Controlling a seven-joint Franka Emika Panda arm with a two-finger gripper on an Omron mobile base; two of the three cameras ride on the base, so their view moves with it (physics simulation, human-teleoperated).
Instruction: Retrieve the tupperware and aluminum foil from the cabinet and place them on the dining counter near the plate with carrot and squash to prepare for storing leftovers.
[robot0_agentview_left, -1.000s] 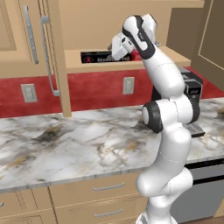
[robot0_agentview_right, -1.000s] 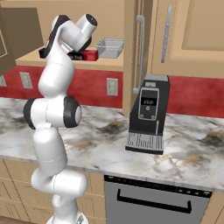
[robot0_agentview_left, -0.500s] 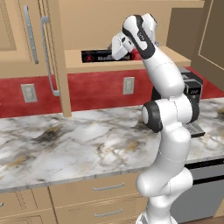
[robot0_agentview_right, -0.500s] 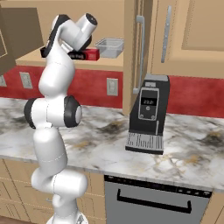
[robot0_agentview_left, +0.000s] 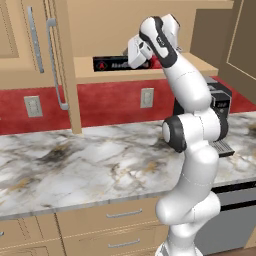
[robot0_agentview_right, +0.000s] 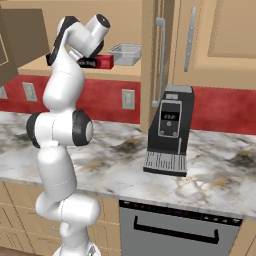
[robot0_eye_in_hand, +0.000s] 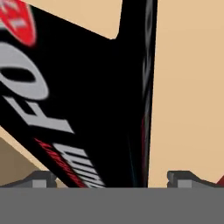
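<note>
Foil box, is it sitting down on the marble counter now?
No, the aluminum foil lies on the shelf inside the open cabinet, above the red wall and the counter.

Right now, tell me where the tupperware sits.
In the right base view the tupperware sits on the open cabinet shelf, just right of the aluminum foil box's red end, with the closed door's silver handle to its right.

Arm's stretched up high with the elbow bent, wrist tipped forward and down, and the gripper (robot0_eye_in_hand: 111, 178) has its jaws spread wide apart.
</note>
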